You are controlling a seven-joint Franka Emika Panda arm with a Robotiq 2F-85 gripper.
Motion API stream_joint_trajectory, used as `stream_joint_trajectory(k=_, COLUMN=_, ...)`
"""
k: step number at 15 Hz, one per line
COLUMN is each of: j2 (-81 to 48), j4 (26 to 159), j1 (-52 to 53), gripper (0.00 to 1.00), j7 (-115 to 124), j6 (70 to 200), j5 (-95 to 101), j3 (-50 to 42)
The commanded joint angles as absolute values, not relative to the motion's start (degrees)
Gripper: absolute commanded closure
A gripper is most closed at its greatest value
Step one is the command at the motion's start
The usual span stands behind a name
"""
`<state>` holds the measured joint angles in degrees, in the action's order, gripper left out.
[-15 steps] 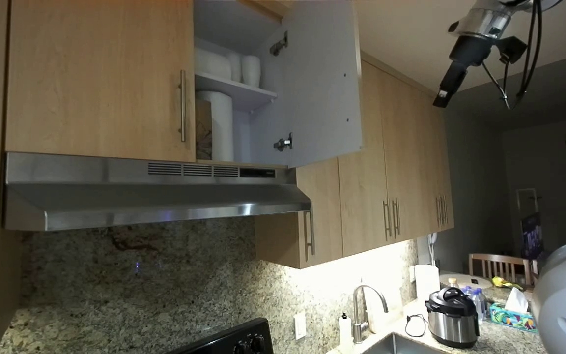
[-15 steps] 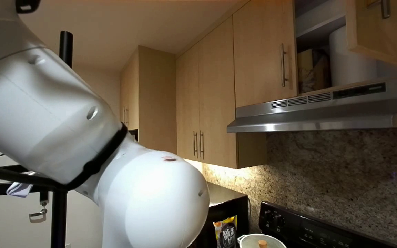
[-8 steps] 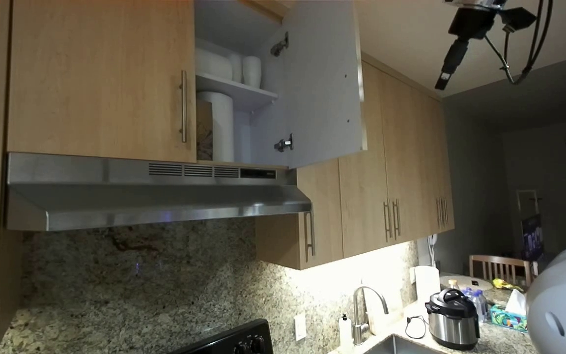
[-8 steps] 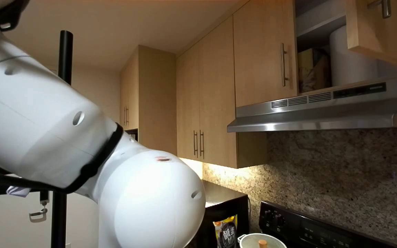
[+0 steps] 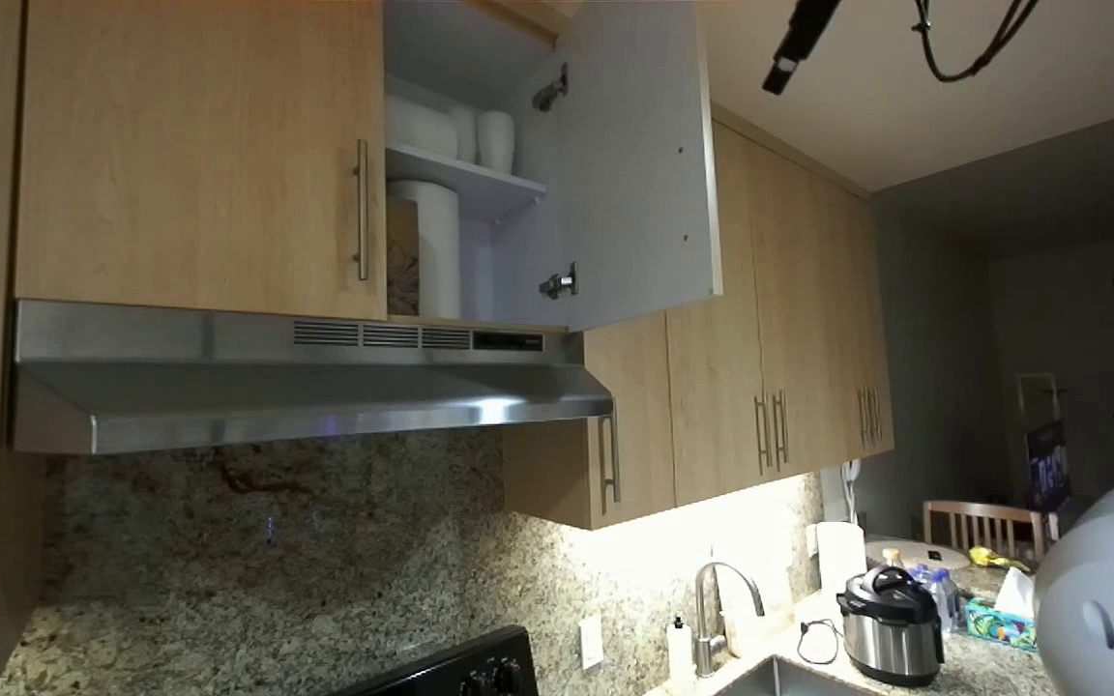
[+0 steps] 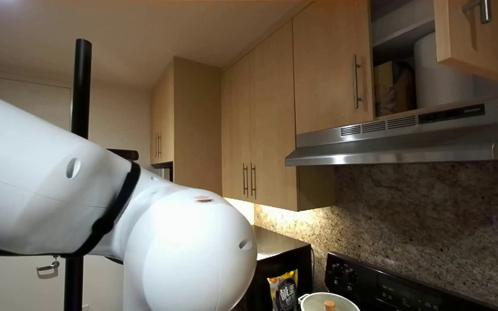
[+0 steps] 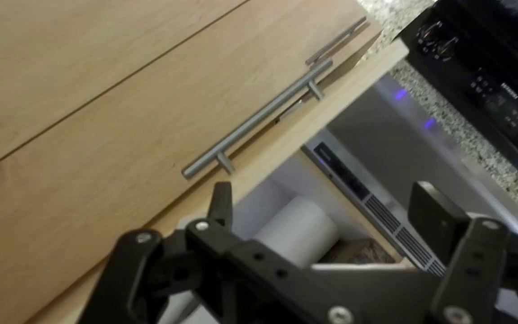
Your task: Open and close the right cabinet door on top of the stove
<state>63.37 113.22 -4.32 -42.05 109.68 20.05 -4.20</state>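
A speckled granite kitchen wall (image 5: 228, 551) shows between a black knobbed stove (image 6: 370, 285) and a wide stainless-steel range hood (image 5: 325, 387); a bulky white robot arm (image 6: 197, 255) blocks much of an exterior view. The short light-wood right cabinet door (image 5: 639, 184) stands open, its slim steel bar handle (image 7: 260, 118) ahead of the wide-spread black gripper (image 7: 325, 198), which holds nothing; whether they touch is hard to judge

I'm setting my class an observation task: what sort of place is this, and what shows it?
A kitchen, probably in a home: a stainless steel range hood above a black stove, and a faucet by a sink.
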Motion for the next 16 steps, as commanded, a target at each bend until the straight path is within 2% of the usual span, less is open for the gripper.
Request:
stream_joint_trajectory(k=1, j2=65.69, j4=117.8, j1=-3.42, gripper=0.0, j7=-33.79, j6=118.05, j5=24.21, j3=2.77)
stream_joint_trajectory(k=7, j2=57.99, j4=115.92, j1=-4.43, gripper=0.0, j7=-27.99, j6=113.78, j5=31.78, j3=12.71)
stream_joint_trajectory(k=16, j2=45.15, j4=108.29, j1=-2.33, gripper=0.0, j7=-26.16, j6=91.54, j5=36.21, j3=16.64)
